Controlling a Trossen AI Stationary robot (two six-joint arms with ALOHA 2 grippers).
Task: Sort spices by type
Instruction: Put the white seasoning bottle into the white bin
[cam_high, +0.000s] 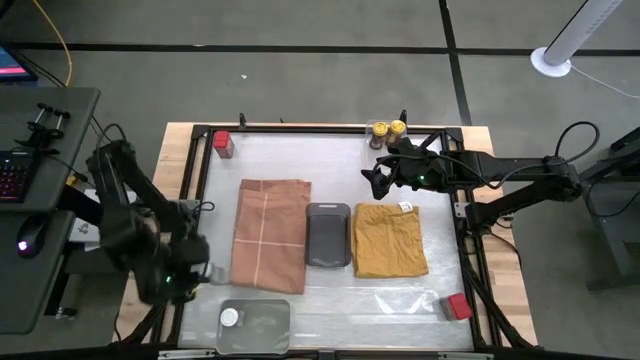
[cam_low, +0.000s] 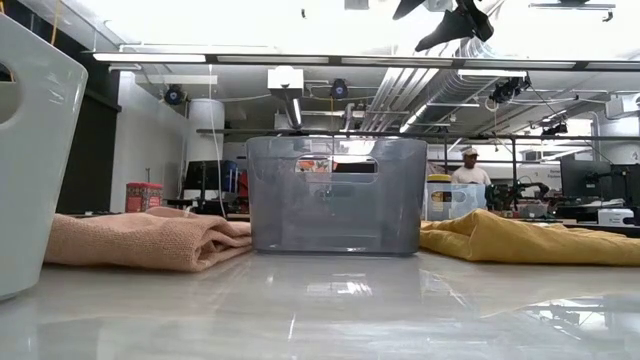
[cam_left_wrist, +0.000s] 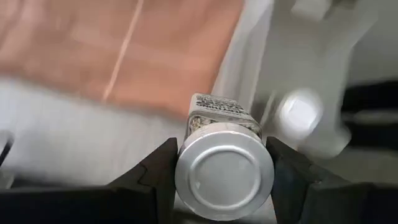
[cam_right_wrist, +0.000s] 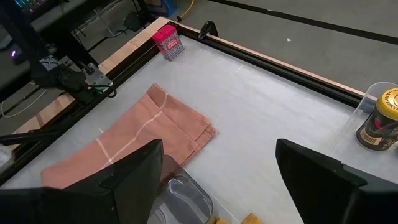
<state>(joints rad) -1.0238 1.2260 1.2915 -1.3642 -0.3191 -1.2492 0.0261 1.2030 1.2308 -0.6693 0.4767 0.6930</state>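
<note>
A white-capped jar (cam_left_wrist: 224, 163) is clamped in the left gripper (cam_left_wrist: 222, 171) at the table's eight o'clock edge, beside the pink cloth (cam_high: 271, 234). The right gripper (cam_high: 381, 176), fingers spread and empty, is held near one o'clock by two yellow-capped jars (cam_high: 388, 129).

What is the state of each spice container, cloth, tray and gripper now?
White-capped jar: held in left gripper.
Second white-capped jar: in clear tray.
Yellow-capped jars: upright, together.
Red tins: apart, opposite corners.
Cloths: folded flat.
Right gripper: open, empty.
</note>
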